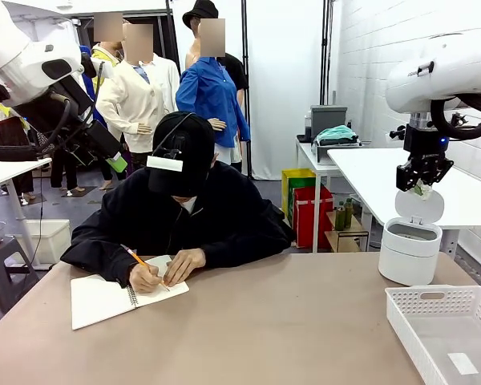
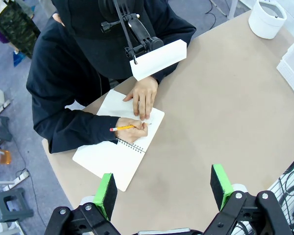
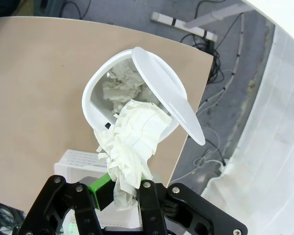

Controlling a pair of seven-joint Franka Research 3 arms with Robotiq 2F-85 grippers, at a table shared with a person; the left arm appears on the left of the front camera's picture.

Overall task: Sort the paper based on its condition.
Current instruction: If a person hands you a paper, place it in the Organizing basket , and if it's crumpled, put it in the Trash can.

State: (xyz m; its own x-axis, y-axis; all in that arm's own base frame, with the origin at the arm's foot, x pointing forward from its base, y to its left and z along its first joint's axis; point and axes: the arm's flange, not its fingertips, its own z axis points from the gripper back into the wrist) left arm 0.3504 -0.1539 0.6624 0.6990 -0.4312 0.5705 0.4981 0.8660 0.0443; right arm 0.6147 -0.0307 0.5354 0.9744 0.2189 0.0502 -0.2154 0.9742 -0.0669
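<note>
On my right wrist camera the right gripper (image 3: 123, 188) has its black fingers with green pads pinching a crumpled wad of paper (image 3: 132, 142), thin white sheet stock creased all over, with faint ruled lines on one fold; the wad hangs directly above the mouth of the white round bin (image 3: 95, 90), whose smooth plastic lid (image 3: 169, 95) stands tipped open, and I see another crumpled wad (image 3: 122, 85) already lying inside. From the front I see that same gripper (image 1: 421, 186) holding the wad (image 1: 422, 190) just over the bin (image 1: 409, 253), which sits at the far right of the matte tan tabletop (image 1: 289, 329), with a white perforated plastic basket (image 1: 433, 309) near it at the corner, a small white label (image 1: 462, 363) flat on its floor. My left gripper (image 2: 164, 188) hovers high over the tabletop with its fingers spread wide apart and nothing between them. Below it a person in a dark top leans over an open spiral-bound notebook (image 2: 110, 156) with plain white pages, one hand (image 2: 143, 95) flat on the page, the other hand (image 2: 136, 129) writing with a yellow pencil (image 2: 125, 128)
</note>
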